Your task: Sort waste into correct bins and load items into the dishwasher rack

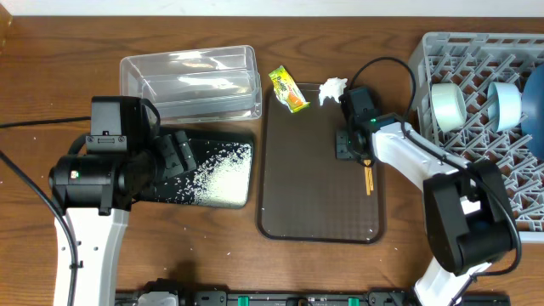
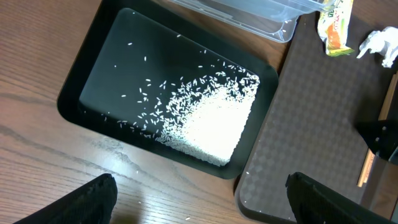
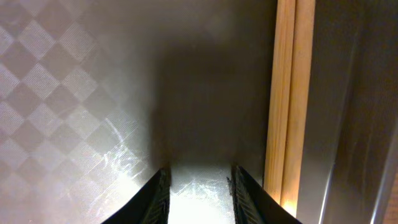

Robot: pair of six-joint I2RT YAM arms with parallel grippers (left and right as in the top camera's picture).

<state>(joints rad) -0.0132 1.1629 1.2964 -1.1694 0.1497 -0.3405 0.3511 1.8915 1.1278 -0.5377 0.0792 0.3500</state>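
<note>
Noting dishwasher rack (image 1: 520, 183) at right of desk (image 1: 212, 255). Finding right end effector (image 3: 199, 186) low over brown serving tray (image 1: 314, 187), fingers narrowly apart, gripping nothing, chopsticks (image 3: 289, 93) just beside. Finding left end effector (image 2: 200, 190) spread wide above black tray (image 2: 124, 56) carrying rice grains (image 2: 211, 124).

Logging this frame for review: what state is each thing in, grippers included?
Left gripper: open, empty.
Right gripper: open, empty, chopsticks beside it.
Black tray: holds rice grains.
Clear tub: looks empty.
Snack wrapper: on brown tray.
Tissue: crumpled, on brown tray.
Pale bowl: in rack, on edge.
Light blue bowl: in rack, on edge.
Blue plate: in rack.
</note>
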